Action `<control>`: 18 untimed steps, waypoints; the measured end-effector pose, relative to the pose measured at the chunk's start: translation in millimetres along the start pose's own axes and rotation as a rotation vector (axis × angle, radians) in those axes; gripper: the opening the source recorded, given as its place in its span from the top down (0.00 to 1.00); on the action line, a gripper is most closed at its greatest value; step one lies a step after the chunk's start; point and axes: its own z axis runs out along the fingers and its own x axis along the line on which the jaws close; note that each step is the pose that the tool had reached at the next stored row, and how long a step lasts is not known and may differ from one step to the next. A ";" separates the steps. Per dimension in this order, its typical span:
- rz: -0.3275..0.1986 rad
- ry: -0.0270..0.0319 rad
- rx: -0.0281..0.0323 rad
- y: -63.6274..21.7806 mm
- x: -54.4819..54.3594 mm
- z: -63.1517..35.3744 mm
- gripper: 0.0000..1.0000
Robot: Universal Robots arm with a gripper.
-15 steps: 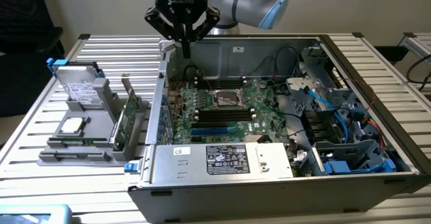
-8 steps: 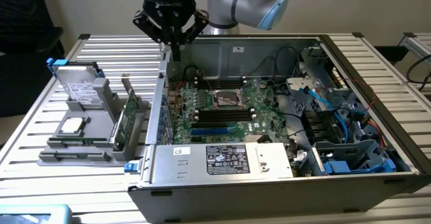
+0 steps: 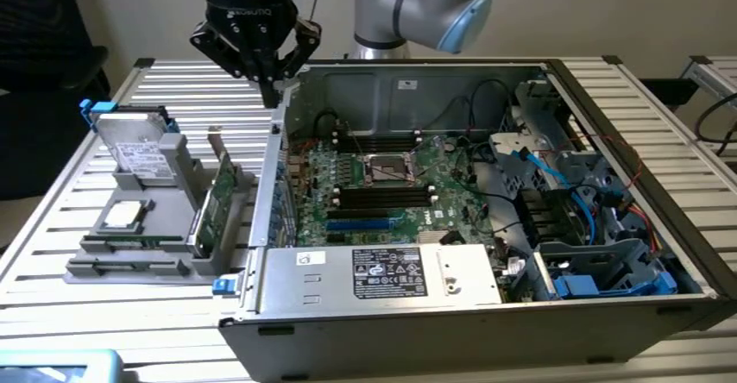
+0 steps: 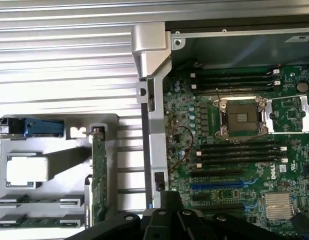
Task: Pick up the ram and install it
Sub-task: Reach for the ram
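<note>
Your gripper pressed together, empty, over case rim. Case holds motherboard, DELL printed on it. Tray on table holds ram, hard drive, card.

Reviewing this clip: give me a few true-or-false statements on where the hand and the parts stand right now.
1. The hand is shut and holds nothing. True.
2. The hand is down among the motherboard's slots. False: it hangs above the case wall on the side toward the gray holder.
3. The long black slots on the motherboard are empty. True.
4. The expansion card lies flat inside the case. False: it stands on edge in the gray holder, outside the case.
</note>
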 end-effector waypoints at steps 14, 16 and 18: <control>0.000 0.0034 0.0002 -12.3 53.4 14.4 0.89; 0.000 0.0040 0.0002 -14.3 61.0 16.4 0.89; 0.000 0.0047 0.0003 -16.1 68.3 18.3 0.89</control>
